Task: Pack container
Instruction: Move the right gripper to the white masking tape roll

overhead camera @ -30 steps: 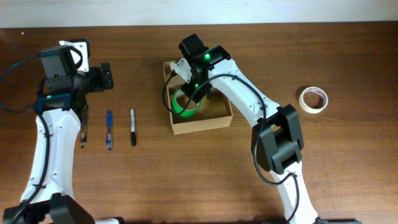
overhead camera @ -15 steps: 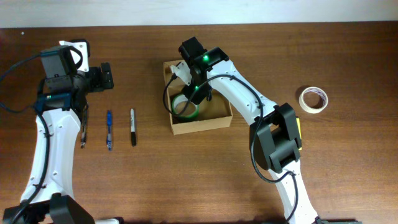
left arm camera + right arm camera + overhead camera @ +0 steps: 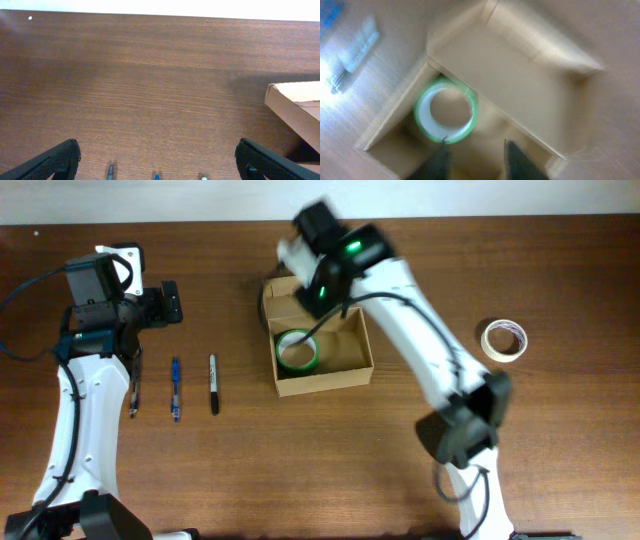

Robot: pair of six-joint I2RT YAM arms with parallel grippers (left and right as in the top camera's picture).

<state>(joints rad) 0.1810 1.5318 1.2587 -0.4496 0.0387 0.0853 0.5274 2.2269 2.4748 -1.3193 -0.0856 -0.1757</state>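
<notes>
The container [image 3: 335, 372] sits just above the middle of the overhead frame, open. Its long axis runs roughly left to right, with the right end tipped slightly toward the top edge. Its flap lid [image 3: 284, 292] is hinged on the far side and stands open toward the upper left. Its walls show plain brown card. A green tape roll [image 3: 297, 351] lies flat in the left half of the box, close to the left wall. The right gripper [image 3: 477, 161] is blurred above the flap, its two dark fingers moderately apart with nothing between them. The left gripper [image 3: 157, 150] hangs at the upper left of the overhead frame, well apart from the box, its fingers spread wide and empty. Below it on the table [image 3: 300, 470] lie a dark pen [image 3: 133, 394], a blue pen [image 3: 176, 388] and a black marker [image 3: 213, 384], side by side and each running top to bottom; the marker's print is too small to read. A beige tape roll [image 3: 504, 340] lies at the right.
</notes>
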